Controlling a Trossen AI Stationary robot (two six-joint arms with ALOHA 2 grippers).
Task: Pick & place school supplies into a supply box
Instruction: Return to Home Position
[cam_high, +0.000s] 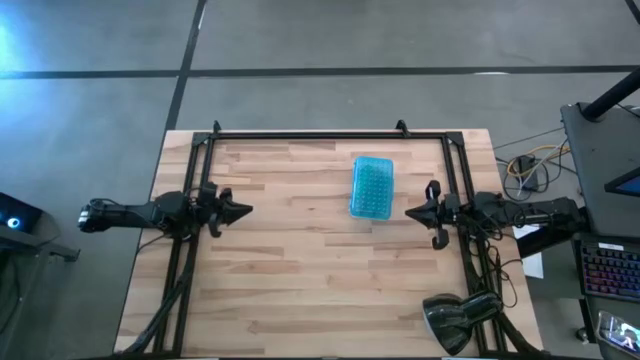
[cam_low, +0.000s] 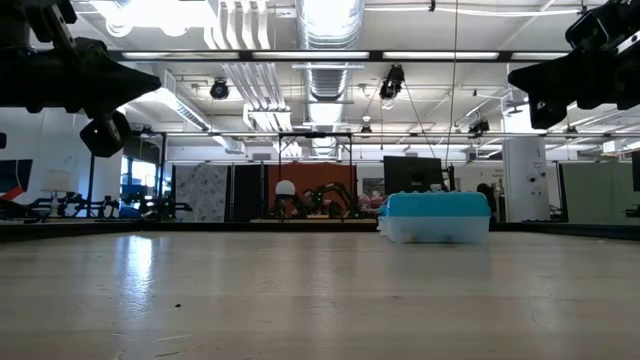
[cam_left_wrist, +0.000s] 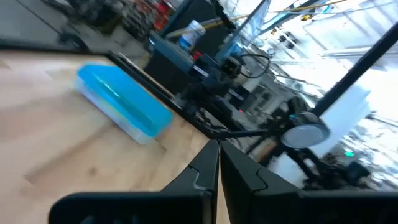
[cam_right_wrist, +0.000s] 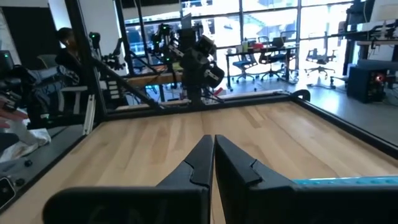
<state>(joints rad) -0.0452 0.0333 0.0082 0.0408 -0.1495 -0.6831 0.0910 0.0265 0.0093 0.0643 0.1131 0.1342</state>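
The supply box (cam_high: 372, 187) lies closed on the table, right of centre and toward the far edge, teal bumpy lid on top of the clear tray half. It also shows in the low view (cam_low: 436, 217) and the left wrist view (cam_left_wrist: 123, 102), and its edge in the right wrist view (cam_right_wrist: 345, 181). No scissors, pencils or pens show outside it. My left gripper (cam_high: 247, 211) hovers shut above the table's left side. My right gripper (cam_high: 409, 211) hovers shut just right of the box, raised off the table.
A black metal frame (cam_high: 330, 134) runs along the table's far edge and down both sides. A desk lamp head (cam_high: 455, 318) sits at the near right corner. Bare wood lies between the grippers and toward the near edge. A person (cam_right_wrist: 67, 46) stands beyond the table's left side.
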